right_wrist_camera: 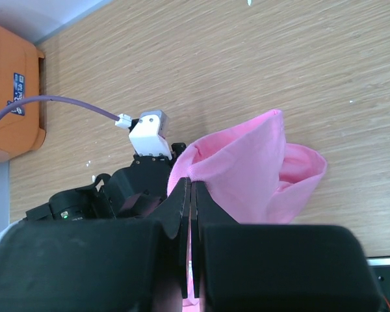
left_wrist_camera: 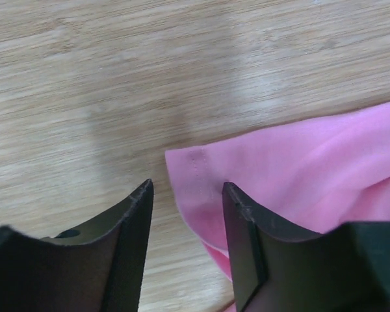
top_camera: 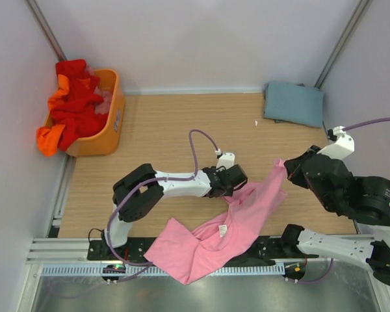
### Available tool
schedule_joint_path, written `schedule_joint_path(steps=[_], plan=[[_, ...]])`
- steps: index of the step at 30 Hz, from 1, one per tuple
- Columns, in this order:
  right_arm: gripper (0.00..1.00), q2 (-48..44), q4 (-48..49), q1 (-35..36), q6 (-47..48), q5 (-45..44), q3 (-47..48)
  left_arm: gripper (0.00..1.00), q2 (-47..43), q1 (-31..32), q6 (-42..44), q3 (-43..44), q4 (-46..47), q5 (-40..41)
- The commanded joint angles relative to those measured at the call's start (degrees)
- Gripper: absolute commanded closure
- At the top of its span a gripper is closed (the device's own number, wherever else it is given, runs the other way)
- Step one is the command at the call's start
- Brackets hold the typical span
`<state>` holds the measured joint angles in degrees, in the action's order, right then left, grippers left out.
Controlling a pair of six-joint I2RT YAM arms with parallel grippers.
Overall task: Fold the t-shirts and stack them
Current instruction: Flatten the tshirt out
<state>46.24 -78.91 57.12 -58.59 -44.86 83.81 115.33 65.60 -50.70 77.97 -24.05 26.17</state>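
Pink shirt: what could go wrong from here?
1. Left gripper straddles only a hem corner of the pink shirt; closing may pinch little cloth and slip.
2. The shirt's tail hangs over the near rail; lifting by the right gripper might snag it there.

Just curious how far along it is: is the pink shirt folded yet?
Not folded. The pink t-shirt lies crumpled, one corner lifted in the shut right gripper.
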Motion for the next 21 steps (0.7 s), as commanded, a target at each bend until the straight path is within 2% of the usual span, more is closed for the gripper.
schedule_joint_path(steps=[1, 2, 4, 6, 7, 8, 10, 12, 13, 15, 17, 20, 21], plan=[[0.99, -0.9, -6.1, -0.2, -0.4, -0.9, 0.1, 0.53, 1.2, 0.0, -1.2, 1.7, 1.2, 2.4], [0.99, -1.0, -6.2, -0.1, -0.4, -0.8, 0.1, 0.60, 1.7, 0.0, -1.3, 1.5, 1.2, 2.4], [0.99, -1.2, -6.3, -0.1, -0.5, -0.8, -0.3, 0.67, 2.3, 0.0, -1.5, 1.2, 2.1, 2.0], [0.99, -1.2, -6.0, -0.1, -0.4, -0.7, -0.8, 0.82, 2.9, -0.2, -1.2, 0.6, 4.0, 1.3], [0.99, -1.4, -5.9, -0.1, -0.2, -0.6, -1.1, 0.95, 2.9, -0.3, -0.9, 0.3, 4.6, 0.6], [0.99, -1.6, -5.4, -0.1, -0.1, -0.6, -1.5, 1.00, 3.0, -0.3, -0.5, 0.3, 5.3, 0.5], [0.99, -2.0, -4.2, -0.1, 0.5, -0.2, -2.2, 1.00, 2.8, -0.9, -0.3, 2.3, 2.9, 2.6], [0.99, -2.8, -1.7, -0.1, 2.9, 0.7, -3.1, 1.00, 1.6, -1.9, 0.4, 4.0, -3.3, 4.8], [0.99, -3.4, 4.0, -0.1, 5.4, 2.7, -3.6, 1.00, -1.4, -3.2, 1.7, 3.9, -4.6, 6.8], [0.99, -6.1, 9.2, -0.1, 11.4, 7.3, -5.4, 1.00, -6.6, -4.9, 3.5, 2.7, -6.6, 7.9], [0.99, -7.5, 15.1, -0.1, 14.8, 10.3, -6.2, 1.00, -15.7, -7.7, 6.7, 0.9, -8.6, 9.6], [0.99, -7.8, 17.5, -0.1, 18.5, 9.8, -5.1, 1.00, -28.0, -10.1, 12.9, 0.5, -11.8, 12.1], [0.99, -6.9, 17.6, -0.2, 20.5, 9.1, -3.3, 1.00, -31.3, -10.1, 14.5, 0.7, -12.7, 15.2]])
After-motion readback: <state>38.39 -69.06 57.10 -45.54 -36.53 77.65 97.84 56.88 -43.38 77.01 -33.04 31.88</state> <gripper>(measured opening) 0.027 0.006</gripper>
